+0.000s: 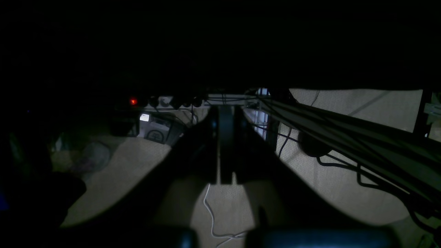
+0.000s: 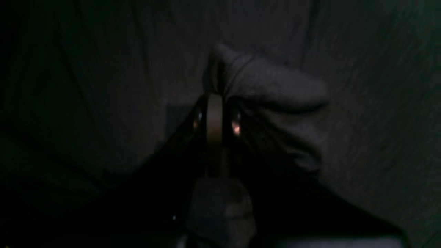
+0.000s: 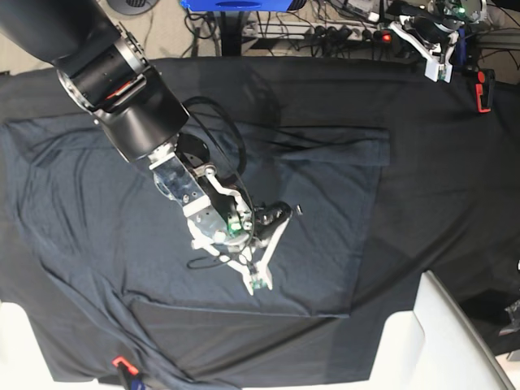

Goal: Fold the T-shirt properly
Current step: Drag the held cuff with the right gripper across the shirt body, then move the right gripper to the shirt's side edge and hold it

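The dark slate-grey T-shirt (image 3: 325,211) lies spread over the black tablecloth (image 3: 455,179), with wrinkles on its left half. My right gripper (image 3: 258,283) is down on the shirt's middle. In the right wrist view this gripper (image 2: 215,98) is shut on a raised fold of the T-shirt (image 2: 275,89) that bunches beyond the fingertips. My left gripper (image 3: 439,71) hangs at the far right edge of the table, off the shirt. In the left wrist view it (image 1: 225,110) is shut with nothing in it, over the floor.
A power strip (image 1: 165,101) with a red light and several cables (image 1: 344,162) lie on the floor past the table's far edge. A red item (image 3: 483,89) sits at the table's right rim. A white surface (image 3: 439,341) stands at the front right.
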Controlling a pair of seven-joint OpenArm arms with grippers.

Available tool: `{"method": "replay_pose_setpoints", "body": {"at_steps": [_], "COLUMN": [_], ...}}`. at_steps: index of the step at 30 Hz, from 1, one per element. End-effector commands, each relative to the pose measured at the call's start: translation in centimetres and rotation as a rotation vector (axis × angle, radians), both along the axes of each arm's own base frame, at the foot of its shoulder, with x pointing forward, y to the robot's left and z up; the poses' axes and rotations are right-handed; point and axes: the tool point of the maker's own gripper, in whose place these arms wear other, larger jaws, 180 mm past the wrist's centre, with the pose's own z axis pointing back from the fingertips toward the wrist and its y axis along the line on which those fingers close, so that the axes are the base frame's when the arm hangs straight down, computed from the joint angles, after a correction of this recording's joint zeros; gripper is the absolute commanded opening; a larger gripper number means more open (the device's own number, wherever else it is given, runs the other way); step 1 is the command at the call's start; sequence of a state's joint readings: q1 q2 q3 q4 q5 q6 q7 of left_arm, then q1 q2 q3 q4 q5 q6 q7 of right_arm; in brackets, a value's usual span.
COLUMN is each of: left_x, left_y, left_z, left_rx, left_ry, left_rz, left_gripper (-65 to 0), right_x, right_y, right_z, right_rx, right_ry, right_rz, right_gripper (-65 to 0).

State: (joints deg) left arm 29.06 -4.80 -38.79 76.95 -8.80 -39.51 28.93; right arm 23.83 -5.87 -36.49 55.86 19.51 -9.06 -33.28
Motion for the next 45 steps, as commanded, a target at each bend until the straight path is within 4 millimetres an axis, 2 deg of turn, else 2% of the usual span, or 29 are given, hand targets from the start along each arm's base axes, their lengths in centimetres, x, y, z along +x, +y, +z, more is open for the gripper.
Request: {"method": "replay_pose_setpoints", "body": {"at_steps": [1,13,24,25,27,30,32,34,36,38,41,43,45], "left_x": [0.2,0.3,0.4,0.4,0.4,0.4,0.4,1.1,1.6,1.7,1.9,1.9,2.0], "left_y": [0.5,0.5,0.4,0.4,0.4,0.4,0.4,0.4,0.5,0.5,0.5,0.5,0.6], "left_z": [0.5,0.5,0.5,0.5,0.5,0.6,0.6,0.7,0.7,0.9,1.0,1.0,1.1], "left_rx": [0.009,0.009,0.007,0.007,0.006,0.005,0.004,0.003,0.006,0.005,0.007,0.009,0.008], "left_ry": [-0.019,-0.020,-0.022,-0.022,-0.024,-0.025,-0.025,-0.037,-0.045,-0.051,-0.054,-0.055,-0.058], "left_rz": [-0.007,-0.007,-0.006,-0.006,-0.005,-0.004,-0.003,-0.002,0.001,0.002,0.000,-0.001,0.001], "left_gripper": [-65.0,-65.0,-65.0,-65.0,-65.0,-65.0,-65.0,-65.0,-65.0,-65.0,-65.0,-65.0,-65.0], "right_x": [2.1,5.1,5.1,5.1,5.1,4.9,4.6,4.6,4.2,3.8,2.4,0.6,-1.9], "right_y": [1.0,1.6,2.1,2.1,2.0,2.5,3.2,3.1,1.6,-1.7,-9.6,-17.0,-22.8], "right_z": [2.8,6.3,6.5,6.5,6.5,7.0,8.5,10.3,11.5,11.8,10.5,9.2,8.0], "right_rx": [0.035,0.058,0.067,0.066,0.065,0.080,0.113,0.143,0.139,0.132,0.188,0.211,0.201], "right_ry": [-0.083,-0.188,-0.191,-0.190,-0.187,-0.198,-0.233,-0.280,-0.303,-0.295,-0.237,-0.217,-0.203], "right_rz": [0.003,0.005,0.009,0.009,0.009,0.016,0.029,0.032,0.031,-0.018,-0.256,-0.478,-0.629], "right_gripper": [-64.1,-64.1,-62.9,-61.2,-52.7,-32.3,-23.3,-22.8,-23.4,-23.0,-22.2,-20.4,-16.1]}}
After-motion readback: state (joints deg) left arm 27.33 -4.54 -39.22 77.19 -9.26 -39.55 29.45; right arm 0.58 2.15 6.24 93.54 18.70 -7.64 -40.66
